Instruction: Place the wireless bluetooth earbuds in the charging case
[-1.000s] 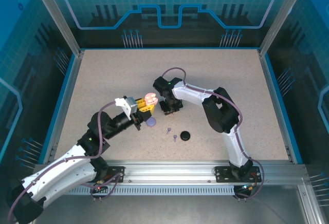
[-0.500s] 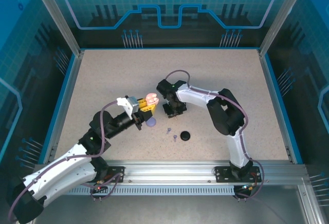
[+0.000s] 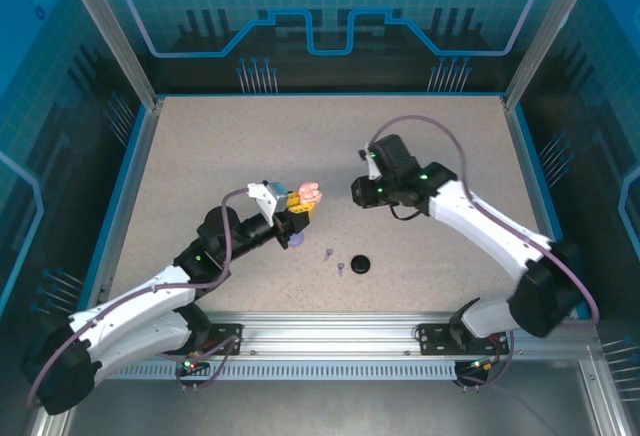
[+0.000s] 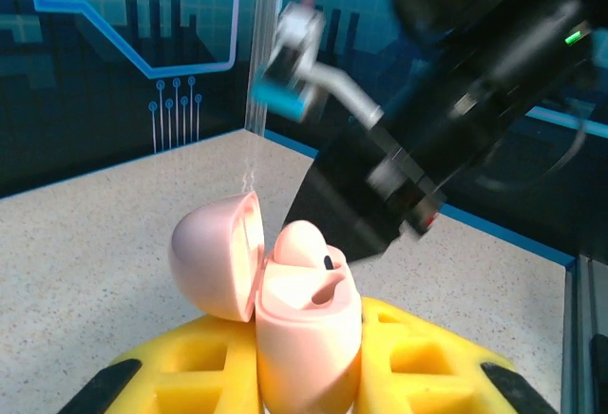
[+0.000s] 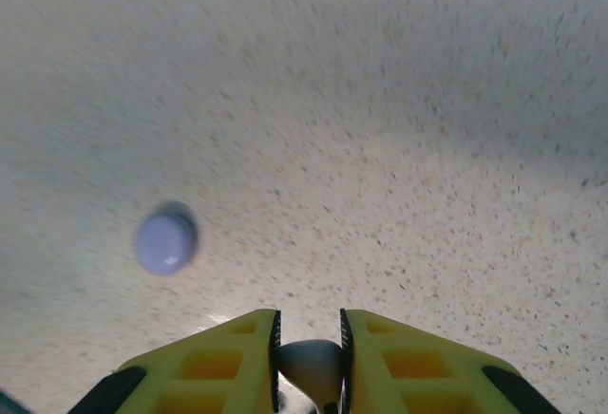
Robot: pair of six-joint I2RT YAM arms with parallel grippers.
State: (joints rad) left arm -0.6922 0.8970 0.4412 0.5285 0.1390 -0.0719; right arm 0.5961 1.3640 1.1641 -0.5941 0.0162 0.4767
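**Top external: case held at left**

Left tool (image 3: 298, 209) pinches the open pink charging case (image 4: 309, 338), one pink earbud (image 4: 302, 243) seated inside. Lilac earbuds (image 3: 327, 253) lie on the counter (image 3: 200, 146) just right. Right tool (image 5: 308, 338), well apart, pinches a pale rounded piece (image 5: 310, 365).

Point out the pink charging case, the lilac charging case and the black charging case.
pink charging case (image 4: 309, 338): left wrist view, front of its lower shell.
lilac charging case (image 5: 165, 240): right wrist view, middle of its rounded top.
black charging case (image 3: 359, 265): top external view, centre of its lid.
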